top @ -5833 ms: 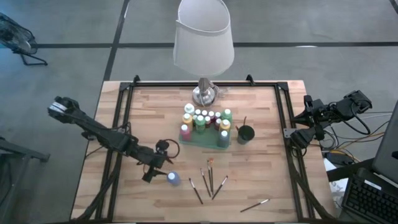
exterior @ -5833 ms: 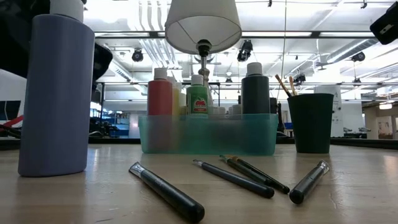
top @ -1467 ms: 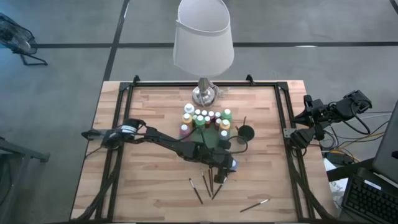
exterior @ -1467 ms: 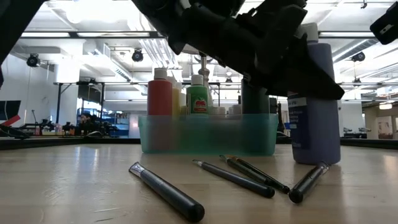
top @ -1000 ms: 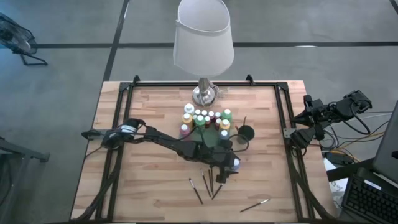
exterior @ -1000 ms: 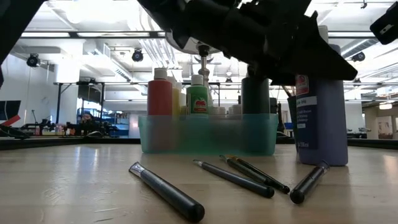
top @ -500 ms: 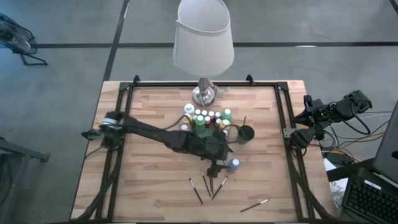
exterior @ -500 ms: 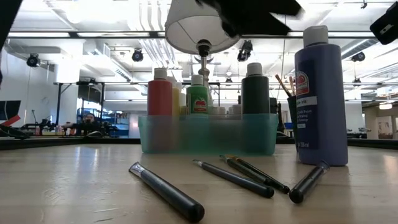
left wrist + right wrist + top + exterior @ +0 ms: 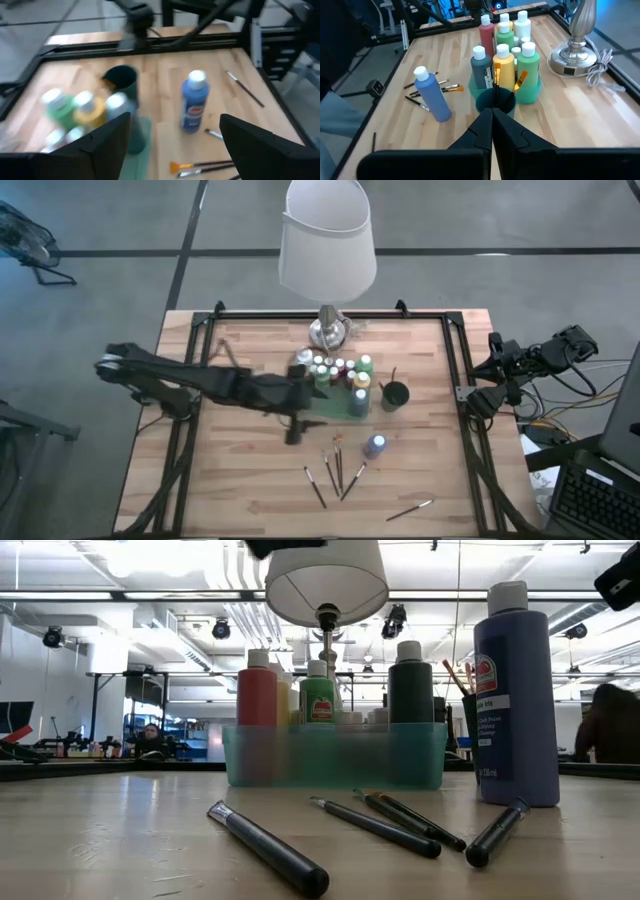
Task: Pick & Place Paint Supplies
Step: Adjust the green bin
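A teal tray sits mid-bench in front of the lamp, packed with upright white-capped bottles: red, green, yellow, white and dark teal among them. Just beside it, toward the right arm, a dark cup holds two brushes, bristles up. A blue bottle stands alone on the bench, near the cup and apart from the tray, upright, touching nothing but the wood. Four brushes lie loose in a fan close by it, and a fifth lies farther toward the bench's near edge.

The left claw hangs wide open and empty over the tray's left end. A second ago it was over the blue bottle, fingers around it; it has since let go and drawn back toward its own side, leaving the bottle standing. The right claw is pinched shut, empty, parked off the bench's right edge.
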### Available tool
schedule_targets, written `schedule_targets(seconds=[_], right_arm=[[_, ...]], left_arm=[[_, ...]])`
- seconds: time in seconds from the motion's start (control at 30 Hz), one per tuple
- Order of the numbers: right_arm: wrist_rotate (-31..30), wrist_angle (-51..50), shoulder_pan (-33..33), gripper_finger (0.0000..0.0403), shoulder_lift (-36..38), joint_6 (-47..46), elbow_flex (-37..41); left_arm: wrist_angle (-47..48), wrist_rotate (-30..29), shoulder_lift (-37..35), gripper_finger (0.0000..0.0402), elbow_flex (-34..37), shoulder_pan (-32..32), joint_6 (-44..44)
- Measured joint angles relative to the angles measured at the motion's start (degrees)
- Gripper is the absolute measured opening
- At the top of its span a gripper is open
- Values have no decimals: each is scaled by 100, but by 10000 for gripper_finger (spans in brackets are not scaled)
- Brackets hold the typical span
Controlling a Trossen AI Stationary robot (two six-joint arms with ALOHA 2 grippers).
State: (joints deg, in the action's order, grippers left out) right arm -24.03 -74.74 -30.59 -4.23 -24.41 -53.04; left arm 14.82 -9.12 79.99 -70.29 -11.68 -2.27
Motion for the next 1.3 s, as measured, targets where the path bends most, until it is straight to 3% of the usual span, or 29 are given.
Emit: schedule_targets(seconds=[0.2,0.4,0.63,0.83,1.07,1.3], right_arm=[[0,0,-2,8,0,619,2],[-1,94,-2,8,-6,535,0],[-137,90,0,8,2,829,0],[-210,87,0,8,4,803,1],[-212,76,-2,8,4,610,2],[-213,52,-2,8,4,598,0]], left_arm=[[-332,-36,-1454,310,1347,7,22],[-377,212,-1926,310,2160,-4,521],[64,-52,-1455,310,2571,-13,683],[97,-1393,-681,310,2527,-221,1319],[39,-1512,78,310,2457,-463,1429],[17,-2059,517,310,2457,-525,1102]])
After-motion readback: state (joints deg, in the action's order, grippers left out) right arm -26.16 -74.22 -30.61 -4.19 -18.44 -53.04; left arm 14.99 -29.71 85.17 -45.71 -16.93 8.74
